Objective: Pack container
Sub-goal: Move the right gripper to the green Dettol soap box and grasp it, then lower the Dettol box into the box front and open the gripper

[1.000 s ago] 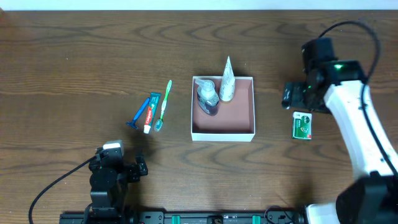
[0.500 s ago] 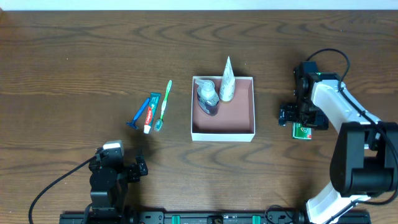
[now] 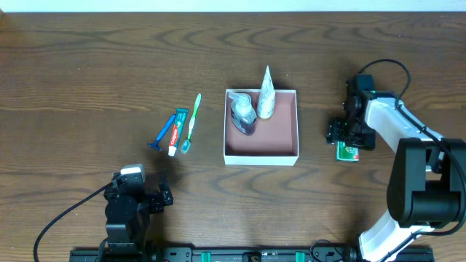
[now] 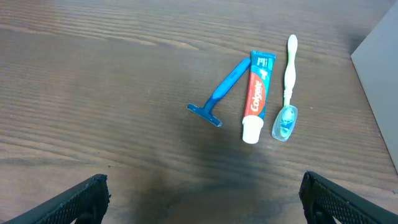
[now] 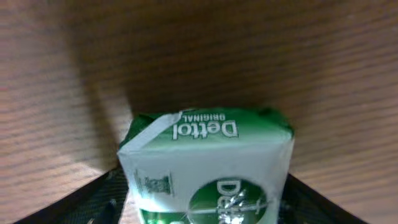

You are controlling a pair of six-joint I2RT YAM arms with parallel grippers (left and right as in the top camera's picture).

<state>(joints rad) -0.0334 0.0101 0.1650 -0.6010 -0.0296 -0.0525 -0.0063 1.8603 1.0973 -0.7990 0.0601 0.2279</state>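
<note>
Plainly square, thin-walled, pink-lined container [image 3: 277, 140]

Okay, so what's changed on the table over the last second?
The right claw dropped onto the green soap box, which now sits between its jaws, nudged slightly toward the container; whether it is gripped is unclear. The left claw, razor, toothpaste, toothbrush, and the bottle and tube in the container stayed put.

LEFT: left arm [image 3: 124, 211] folded at near-left edge of the table [image 3: 73, 65]; left gripper [image 4: 202, 199] spread wide | RIGHT: right arm [image 3: 397, 127] bent near right edge; right gripper [image 3: 348, 140] pointing down, fingers apart, grip unclear
</note>
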